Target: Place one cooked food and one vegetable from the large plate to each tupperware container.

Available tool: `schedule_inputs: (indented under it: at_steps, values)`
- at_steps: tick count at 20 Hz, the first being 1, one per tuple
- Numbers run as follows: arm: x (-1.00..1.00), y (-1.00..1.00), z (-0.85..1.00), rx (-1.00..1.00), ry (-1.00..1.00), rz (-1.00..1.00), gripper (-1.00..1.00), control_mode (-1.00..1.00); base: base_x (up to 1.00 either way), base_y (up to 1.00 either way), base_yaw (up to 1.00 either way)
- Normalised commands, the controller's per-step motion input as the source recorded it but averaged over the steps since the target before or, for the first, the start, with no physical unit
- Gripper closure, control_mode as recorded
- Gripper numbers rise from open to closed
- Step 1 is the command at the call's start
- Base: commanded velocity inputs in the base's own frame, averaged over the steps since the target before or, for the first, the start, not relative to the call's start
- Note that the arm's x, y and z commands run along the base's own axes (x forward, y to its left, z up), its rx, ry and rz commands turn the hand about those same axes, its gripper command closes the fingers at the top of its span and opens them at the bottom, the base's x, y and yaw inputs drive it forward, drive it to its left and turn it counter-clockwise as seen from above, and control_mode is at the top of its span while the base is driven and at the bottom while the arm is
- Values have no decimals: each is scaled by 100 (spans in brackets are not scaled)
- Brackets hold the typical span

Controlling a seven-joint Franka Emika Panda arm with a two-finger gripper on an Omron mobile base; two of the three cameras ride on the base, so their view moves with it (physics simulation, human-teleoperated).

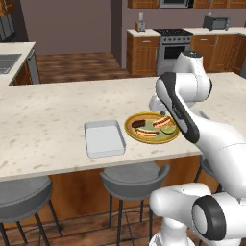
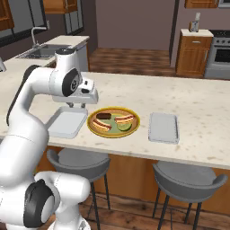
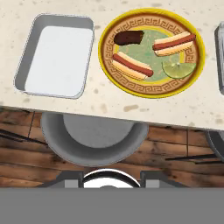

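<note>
The large plate (image 1: pixel 152 128) (image 2: pixel 113 122) (image 3: pixel 151 52) lies near the counter's front edge. It carries two hot dogs (image 3: pixel 132 65) (image 3: pixel 174 43), a dark brown piece (image 3: pixel 128 38) and a pale green slice (image 3: pixel 178 69). One empty tupperware container (image 1: pixel 104 138) (image 2: pixel 164 127) sits on one side of it, the other (image 2: pixel 67 122) (image 3: pixel 57 57) on the opposite side. My gripper (image 2: pixel 76 106) (image 3: pixel 108 177) hangs open and empty above the counter's front edge, between the plate and the second container, touching nothing. In the left base view my arm hides that second container.
The marble counter (image 1: pixel 48 110) ends just in front of the plate. Grey bar stools (image 1: pixel 134 178) (image 2: pixel 186 177) (image 3: pixel 94 135) stand below that edge. A sink (image 2: pixel 42 51) is at the far left and a stove (image 1: pixel 170 45) stands at the back wall.
</note>
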Motion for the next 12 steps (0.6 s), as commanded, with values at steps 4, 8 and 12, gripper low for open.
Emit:
schedule_inputs:
  at_steps: [4, 8, 12]
  values:
    - [29, -20, -6, 6, 1, 5, -100, -100, 0, 0, 0]
    - [56, -33, -67, 5, -7, 11, -100, -100, 0, 0, 0]
    - [20, 9, -63, -3, 0, 14, -100, -100, 0, 0, 0]
